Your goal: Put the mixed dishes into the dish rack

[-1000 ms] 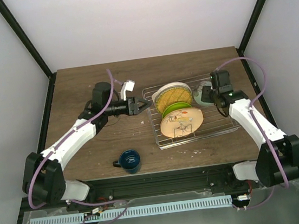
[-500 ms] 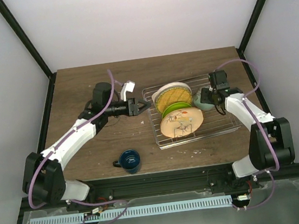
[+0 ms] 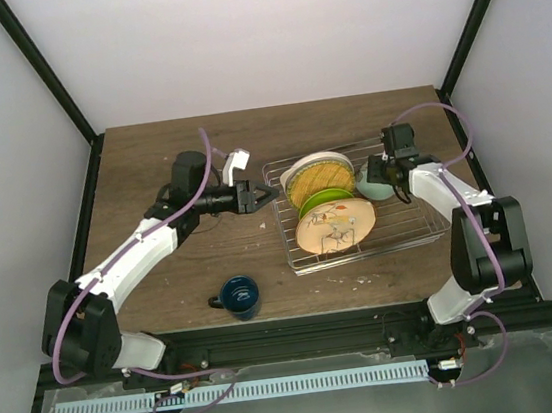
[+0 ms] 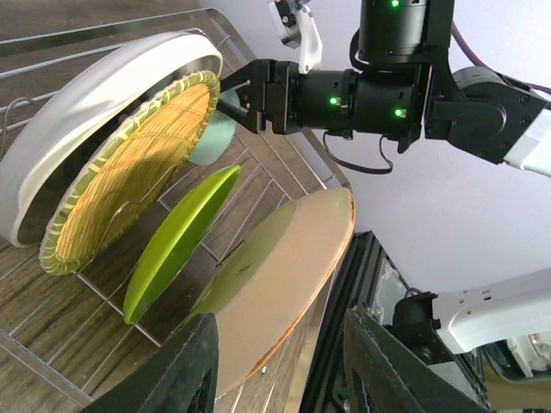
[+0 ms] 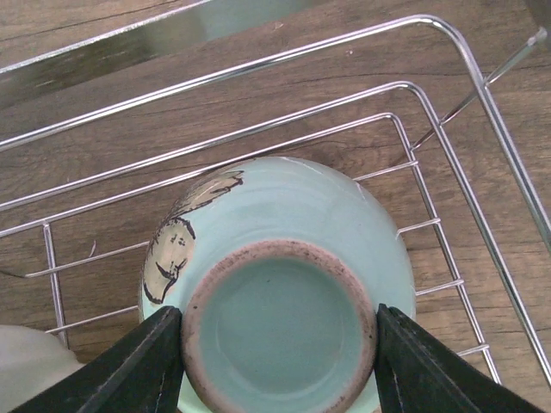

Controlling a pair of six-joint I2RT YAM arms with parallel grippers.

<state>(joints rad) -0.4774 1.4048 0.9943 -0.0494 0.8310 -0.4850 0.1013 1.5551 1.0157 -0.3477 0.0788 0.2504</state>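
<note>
Top external view, nearest first: one dark blue mug [image 3: 238, 294] stands on the table [image 3: 150, 162]. Four plates stand on edge in the silver wire dish rack [image 3: 409, 222]: tan plate [image 3: 334, 227], lime green plate [image 3: 324, 201], yellow-orange plate [image 3: 319, 178], cream plate [image 3: 297, 171]. The left gripper [image 3: 271, 195] is partly open and empty beside the rack. The right gripper [image 3: 379, 178] clamps one pale mint bowl [image 5: 275, 258], foot ring up, over the rack's right end.

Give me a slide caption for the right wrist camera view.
Right gripper clasping the upturned mint bowl over the dish rack wires.
</note>
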